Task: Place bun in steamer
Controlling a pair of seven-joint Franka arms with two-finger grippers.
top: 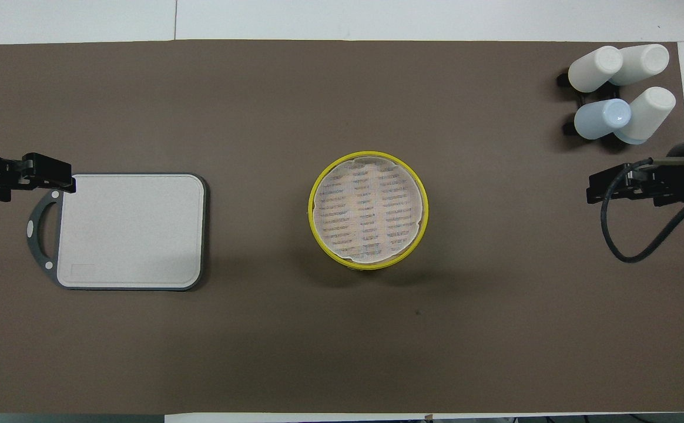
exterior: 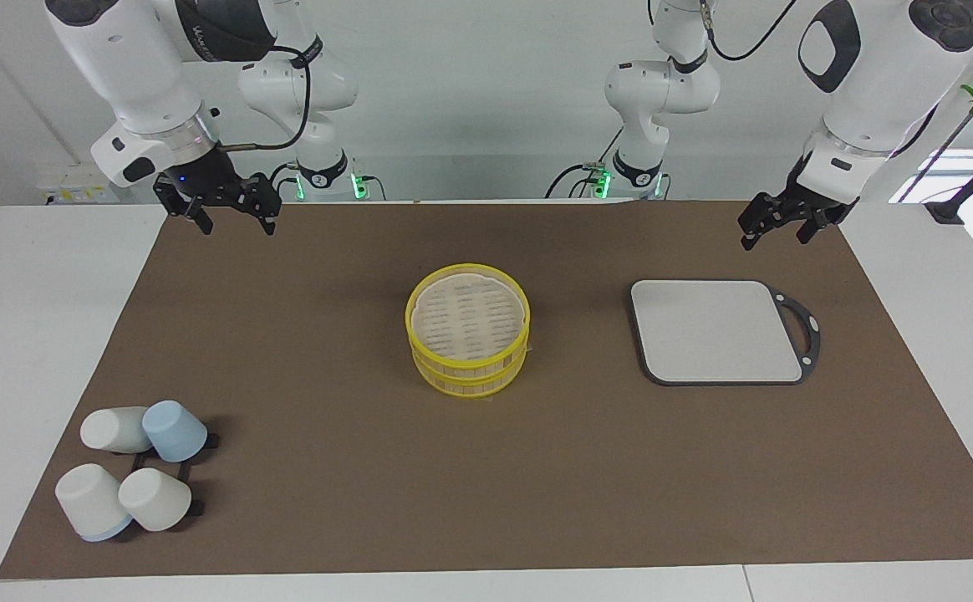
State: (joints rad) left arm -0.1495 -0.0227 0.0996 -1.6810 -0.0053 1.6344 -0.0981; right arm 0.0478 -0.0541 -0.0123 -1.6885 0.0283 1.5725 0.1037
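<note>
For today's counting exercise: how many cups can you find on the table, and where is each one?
4, clustered on a black rack at the right arm's end of the table: two white cups farthest from the robots, the blue cup and a third white cup nearer. None seems hidden.

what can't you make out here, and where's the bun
- bun: seen in neither view.
- steamer inside: covered by its pale top in both views.
- left claw: mostly cut off by the overhead view's edge.
- rack under the cups: mostly hidden by them.
</note>
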